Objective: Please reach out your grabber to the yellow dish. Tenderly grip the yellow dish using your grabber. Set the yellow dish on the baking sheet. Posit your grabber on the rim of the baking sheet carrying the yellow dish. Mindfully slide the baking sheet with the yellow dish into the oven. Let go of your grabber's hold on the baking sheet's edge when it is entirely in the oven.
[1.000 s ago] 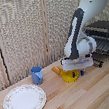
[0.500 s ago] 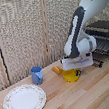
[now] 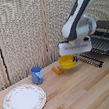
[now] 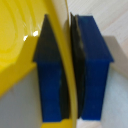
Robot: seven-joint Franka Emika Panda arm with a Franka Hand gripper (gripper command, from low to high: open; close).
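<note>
Right of the exterior frame's centre, the gripper (image 3: 71,57) pinches the yellow dish (image 3: 67,63) by its thin rim, one blue pad on each side, likely so the bowl hangs level for carrying to the baking sheet (image 3: 101,46) at the right edge.

The small round bright-yellow dish (image 4: 20,35) looks like smooth glossy plastic, catching white highlights. The blue pads (image 4: 95,70) look matt, faced with dark rubbery lining. The pale wooden desk (image 3: 87,93) shows grain with a soft sheen. The flat dark-grey baking sheet (image 3: 102,45) is ridged metal. The white patterned-rim plate (image 3: 24,100) looks glazed.
</note>
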